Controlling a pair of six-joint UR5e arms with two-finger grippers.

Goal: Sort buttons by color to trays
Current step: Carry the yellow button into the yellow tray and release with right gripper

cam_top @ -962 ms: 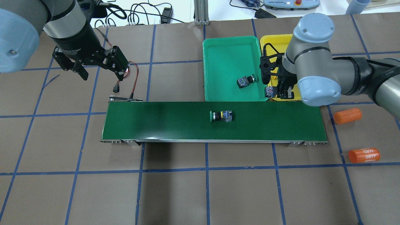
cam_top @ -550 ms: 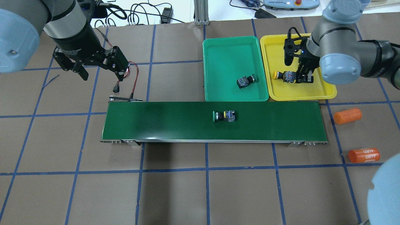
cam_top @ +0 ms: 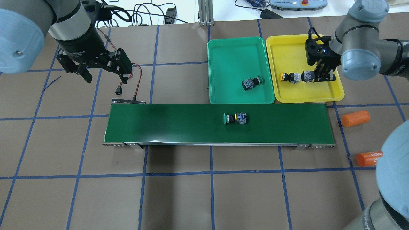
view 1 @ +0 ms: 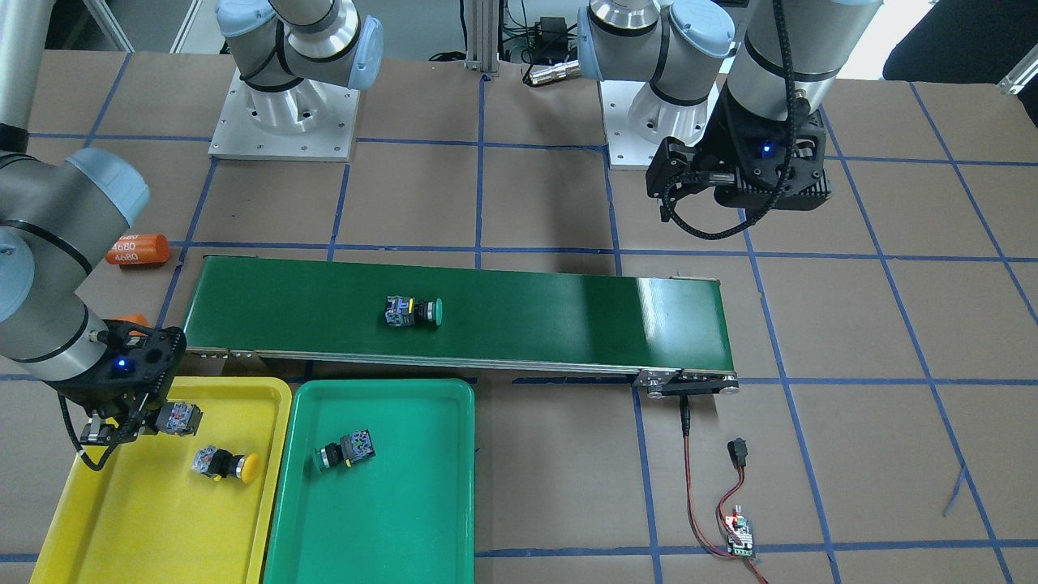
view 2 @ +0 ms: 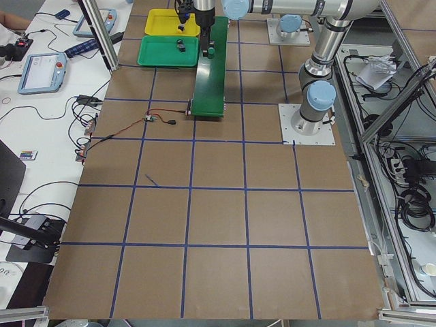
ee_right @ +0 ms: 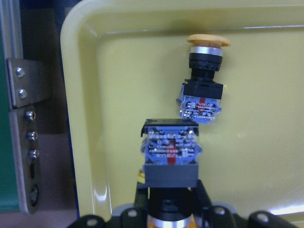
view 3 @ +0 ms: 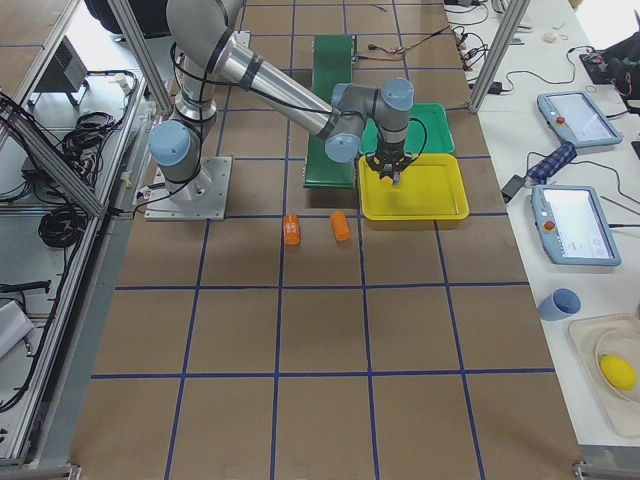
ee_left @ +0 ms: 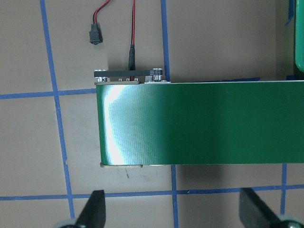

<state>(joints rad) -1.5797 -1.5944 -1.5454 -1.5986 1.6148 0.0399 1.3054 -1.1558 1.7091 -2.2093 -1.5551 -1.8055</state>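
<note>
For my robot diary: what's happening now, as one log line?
right gripper: shut on yellow button, over yellow tray | left gripper: open | belt: one green button

- Right wrist view: the cap of the held button (ee_right: 169,152) is mostly hidden inside the right tool (ee_right: 171,202), which the lower frame edge cuts off.
- Left wrist view: only the two fingertips of the left tool (ee_left: 173,209) show, at the bottom edge. The green tray (ee_left: 298,42) is cut off at the upper right.
- Overhead view: the right arm (cam_top: 393,159) covers one end of the marked orange cylinder (cam_top: 367,158), lower right.
- Left-end view: items in the yellow tray (view 2: 167,22) are too small to identify.
</note>
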